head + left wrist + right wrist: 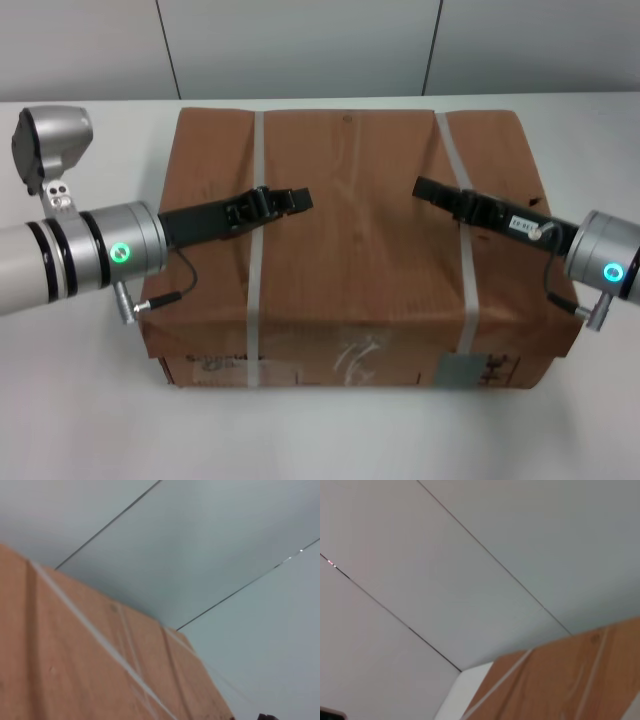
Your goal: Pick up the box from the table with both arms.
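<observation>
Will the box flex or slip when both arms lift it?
The box top looks dented, so it may give under pressure. Its straps probably hold it together. The left gripper and right gripper are above the top, not at its sides, so grip seems unsure.

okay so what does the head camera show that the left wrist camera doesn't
Only the head view shows both arms reaching over the box: the left hand above the left strap, the right hand above the right strap. It also shows the box's front side with its grey label and the table.
The left wrist view shows a close, steep-angle look along the box top toward the panelled wall; no left-hand fingers appear there.
Both show the brown box top, a pale strap and the wall behind.
</observation>
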`<state>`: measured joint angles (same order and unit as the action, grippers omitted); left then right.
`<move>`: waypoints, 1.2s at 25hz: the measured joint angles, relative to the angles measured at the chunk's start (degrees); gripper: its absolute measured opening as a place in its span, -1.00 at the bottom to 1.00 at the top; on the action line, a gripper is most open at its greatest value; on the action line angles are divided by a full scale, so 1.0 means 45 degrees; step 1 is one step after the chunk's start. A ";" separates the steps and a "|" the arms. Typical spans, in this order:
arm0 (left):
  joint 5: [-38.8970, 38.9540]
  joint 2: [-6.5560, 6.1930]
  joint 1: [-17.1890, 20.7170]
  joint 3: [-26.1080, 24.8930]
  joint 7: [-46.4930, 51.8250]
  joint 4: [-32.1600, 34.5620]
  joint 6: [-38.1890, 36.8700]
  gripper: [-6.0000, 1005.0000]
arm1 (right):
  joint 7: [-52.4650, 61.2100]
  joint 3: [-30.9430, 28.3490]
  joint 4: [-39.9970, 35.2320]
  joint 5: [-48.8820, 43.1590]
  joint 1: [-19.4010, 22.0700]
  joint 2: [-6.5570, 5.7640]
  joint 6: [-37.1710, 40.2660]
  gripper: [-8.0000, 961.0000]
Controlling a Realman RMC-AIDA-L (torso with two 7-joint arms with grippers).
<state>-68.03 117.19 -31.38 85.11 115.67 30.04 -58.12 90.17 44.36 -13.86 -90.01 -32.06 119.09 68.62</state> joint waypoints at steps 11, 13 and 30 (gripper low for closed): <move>0.0049 0.0006 0.0393 0.0002 0.0073 0.1230 -0.0338 -0.85 | -0.0015 -0.0066 -0.1297 0.0022 0.0064 0.0001 0.0665 -0.90; 0.0047 0.0007 0.0438 -0.0010 0.0084 0.1398 -0.0480 -0.85 | -0.0014 -0.0076 -0.1476 0.0083 0.0073 -0.0002 0.0872 -0.90; 0.0046 -0.0008 0.0803 -0.0048 0.0174 0.2156 -0.0575 -0.86 | -0.0006 -0.0073 -0.2073 0.0691 0.0440 0.0001 0.1465 -0.90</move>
<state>-67.82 117.15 -27.77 84.89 116.45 39.74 -60.70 90.14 44.04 -23.19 -86.90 -30.08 119.09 75.21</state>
